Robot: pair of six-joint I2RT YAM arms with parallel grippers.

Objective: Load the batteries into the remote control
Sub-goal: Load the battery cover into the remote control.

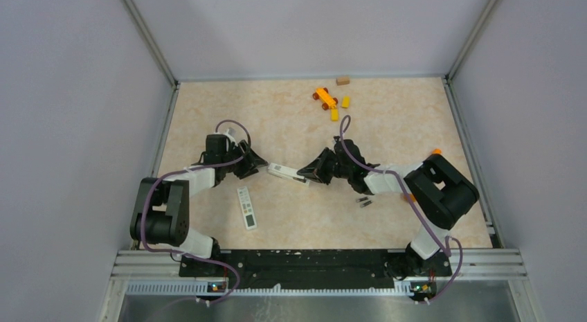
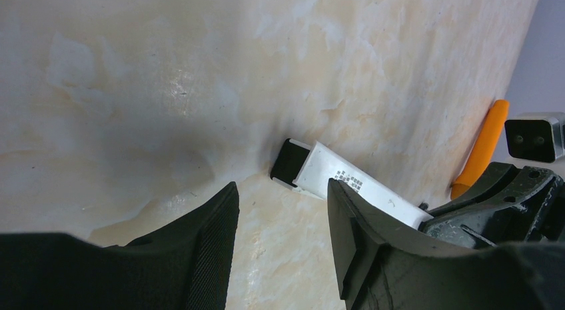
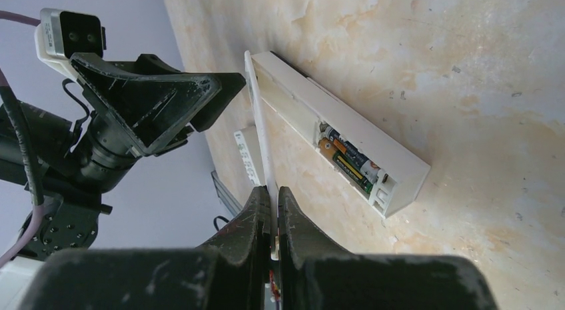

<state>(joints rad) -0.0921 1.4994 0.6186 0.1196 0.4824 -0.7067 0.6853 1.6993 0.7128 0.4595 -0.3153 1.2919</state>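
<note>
We see the right claw (image 3: 274, 190) pinched almost closed on the thin white back cover (image 3: 261, 127), which is held nearly flat and runs away from the fingertips. Just beside the cover lies the remote control (image 3: 313, 97), a long white bar flat on the table (image 1: 387, 128) with its back up and its compartment open. Inside the compartment we make out cells (image 3: 348, 161) with orange, green and black wrapping.

The left claw (image 2: 280, 187) is about half open and holds nothing. Its tips sit at the remote's other end, and from its wrist camera we see that end, which has a dark cap, showing between the two fingers, with the rest of the bar passing behind one of them. From above, the remote lies in the middle of the table between the two claws.

Two small dark batteries (image 1: 363, 199) lie loose on the table beside the right arm, near the remote but apart from it. A second remote with buttons (image 1: 247, 208) lies in front of the left claw. Near the far edge we find an orange toy car (image 1: 323, 97), yellow blocks (image 1: 345, 101) and a wooden block (image 1: 342, 79).
</note>
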